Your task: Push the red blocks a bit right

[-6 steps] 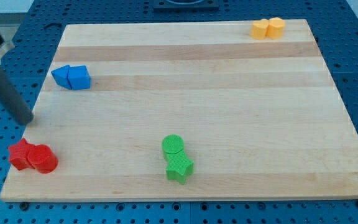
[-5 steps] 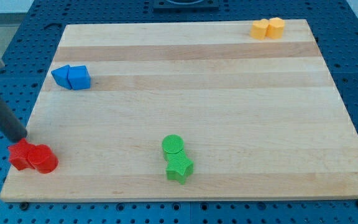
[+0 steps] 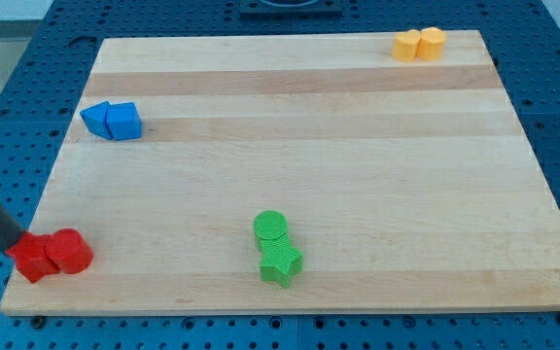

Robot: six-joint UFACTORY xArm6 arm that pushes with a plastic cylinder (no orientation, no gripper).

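Two red blocks sit touching at the board's bottom left: a red star-like block on the left and a red cylinder on the right. My rod comes down from the view's left edge. My tip sits against the upper left side of the red star block, at the board's left edge.
Two blue blocks lie touching at the upper left. A green cylinder sits above a green star at the bottom centre. Two yellow blocks lie at the top right. The wooden board rests on a blue pegboard.
My tip has moved toward the camera and slightly left along the board's left edge, from beyond the red blocks to touching the red star block. The red pair has shifted a little.
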